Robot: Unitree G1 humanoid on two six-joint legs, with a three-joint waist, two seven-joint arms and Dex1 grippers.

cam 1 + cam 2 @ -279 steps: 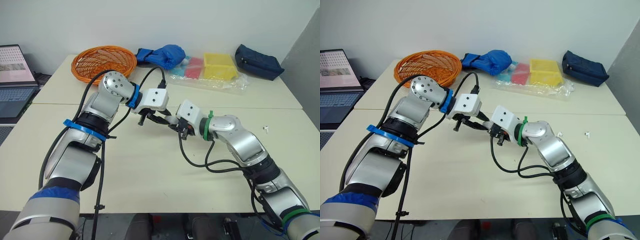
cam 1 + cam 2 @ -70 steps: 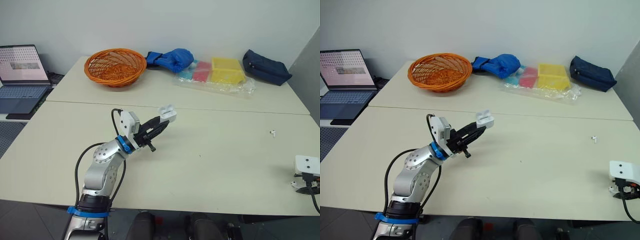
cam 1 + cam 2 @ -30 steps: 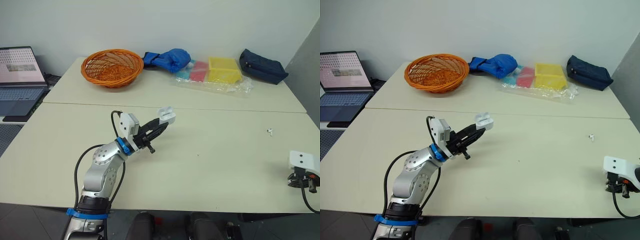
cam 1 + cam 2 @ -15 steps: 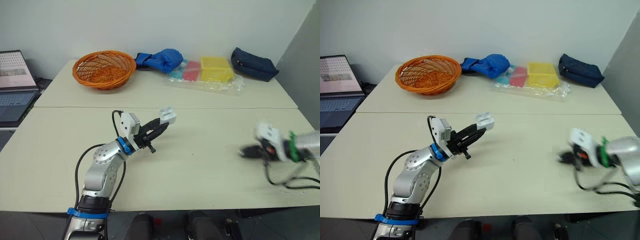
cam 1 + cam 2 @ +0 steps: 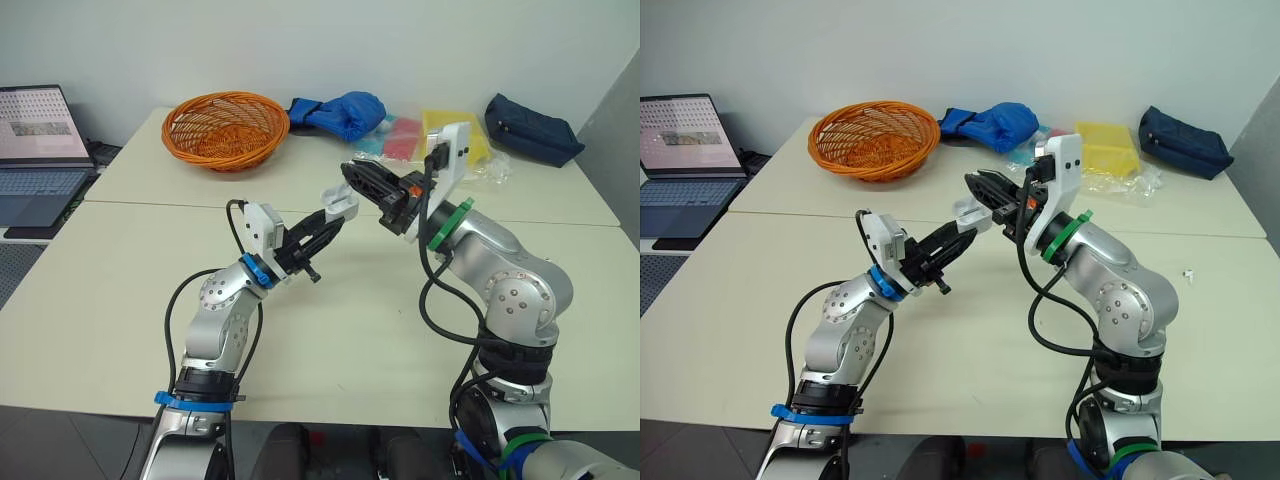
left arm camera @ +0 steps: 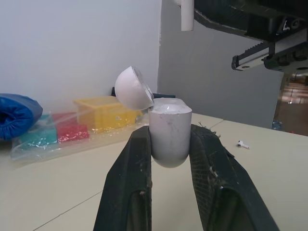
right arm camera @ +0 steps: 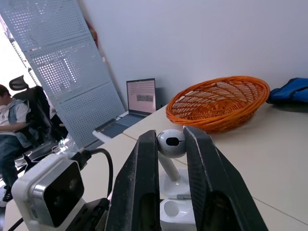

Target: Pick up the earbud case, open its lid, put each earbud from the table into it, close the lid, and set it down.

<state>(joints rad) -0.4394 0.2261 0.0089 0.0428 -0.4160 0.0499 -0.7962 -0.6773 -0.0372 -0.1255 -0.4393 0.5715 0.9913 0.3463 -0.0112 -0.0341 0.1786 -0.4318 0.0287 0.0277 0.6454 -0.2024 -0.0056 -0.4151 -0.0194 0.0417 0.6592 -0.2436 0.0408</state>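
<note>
One earbud (image 7: 171, 143) pinched in right claw (image 5: 352, 175), stem toward case (image 6: 168, 130), just above it for straight drop into well. Left claw (image 5: 333, 214) clamped on case body, lid flipped open, clear of entry. Second earbud (image 5: 1187, 272) on table (image 5: 1040, 360), 3 o'clock.

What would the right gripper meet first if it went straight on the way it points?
Probably nothing close by: it would pass over the open earbud case in the left gripper, just below the earbud the right gripper holds; the gap is hard to judge.
</note>
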